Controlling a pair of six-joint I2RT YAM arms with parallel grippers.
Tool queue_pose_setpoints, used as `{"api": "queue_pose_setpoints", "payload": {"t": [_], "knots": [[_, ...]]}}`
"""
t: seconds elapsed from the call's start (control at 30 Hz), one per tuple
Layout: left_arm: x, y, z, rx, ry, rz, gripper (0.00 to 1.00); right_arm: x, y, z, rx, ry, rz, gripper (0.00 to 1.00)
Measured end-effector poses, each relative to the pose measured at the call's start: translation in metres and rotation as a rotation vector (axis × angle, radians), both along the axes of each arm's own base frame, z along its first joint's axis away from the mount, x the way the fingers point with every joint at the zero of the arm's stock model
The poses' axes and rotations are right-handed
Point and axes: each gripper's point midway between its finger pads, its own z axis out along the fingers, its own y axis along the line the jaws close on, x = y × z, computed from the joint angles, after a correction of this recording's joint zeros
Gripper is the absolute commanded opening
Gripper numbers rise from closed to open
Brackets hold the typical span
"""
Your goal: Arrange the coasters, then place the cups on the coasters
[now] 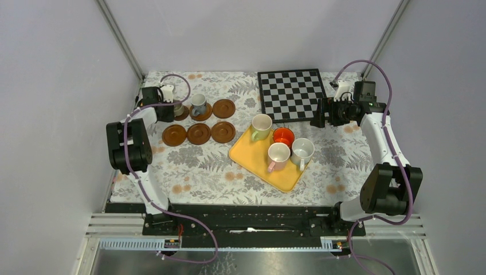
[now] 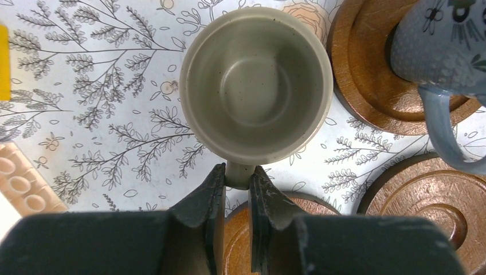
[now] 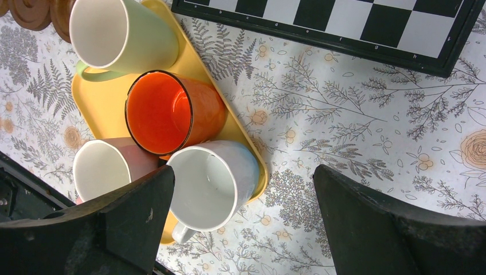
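From above, the left tool (image 1: 167,107) sits at the back-left of the worktop (image 1: 195,166), over the far row of coasters (image 1: 224,108). Its arm hides most of what it holds. The left wrist view fills that in: the jaws are pinched tight on the handle of the grey-brown cup (image 2: 256,86), which stands upright, mouth up and empty. There the cup shows against the floral cloth, with a coaster rim just under the fingers (image 2: 209,195). Whether the cup rests on something or hangs clear, I cannot tell. Just beside it, the blue-grey cup (image 2: 441,46) stands on a coaster.

Only the overhead view gives the whole layout. There are six coasters in two rows of three; the near row is bare, and so is the far-right one. To their right a yellow tray (image 1: 246,150) carries the green cup (image 1: 261,127), orange cup (image 1: 283,137), pink cup (image 1: 278,156) and white cup (image 1: 302,152). A chessboard (image 1: 291,94) lies behind the tray.

The right tool (image 1: 318,113) hovers at the chessboard's right edge. Its wrist view shows the fingers (image 3: 132,217) spread wide with nothing gripped. It looks down on the four tray cups, which are packed close together, and the pink cup's inside is white.
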Motion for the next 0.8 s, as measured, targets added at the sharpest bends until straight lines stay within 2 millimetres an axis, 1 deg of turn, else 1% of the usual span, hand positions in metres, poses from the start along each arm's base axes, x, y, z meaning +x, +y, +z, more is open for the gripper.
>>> {"api": "queue_pose_setpoints", "payload": {"t": [0.1, 0.37, 0.57, 0.63, 0.8], "knots": [[-0.0002, -0.0014, -0.0065, -0.002, 0.012, -0.003, 0.01, 0.0000, 0.0000, 0.0000, 0.000, 0.000, 0.000, 0.98], [0.0029, -0.0025, -0.0066, 0.000, 0.002, -0.006, 0.09, 0.0000, 0.0000, 0.0000, 0.000, 0.000, 0.000, 0.98], [0.0029, -0.0033, -0.0067, 0.000, 0.003, -0.008, 0.13, 0.0000, 0.0000, 0.0000, 0.000, 0.000, 0.000, 0.98], [0.0029, -0.0034, -0.0067, 0.000, 0.003, -0.008, 0.16, 0.0000, 0.0000, 0.0000, 0.000, 0.000, 0.000, 0.98], [0.0028, -0.0038, -0.0066, -0.001, 0.003, -0.010, 0.27, 0.0000, 0.0000, -0.0001, 0.000, 0.000, 0.000, 0.98]]}}
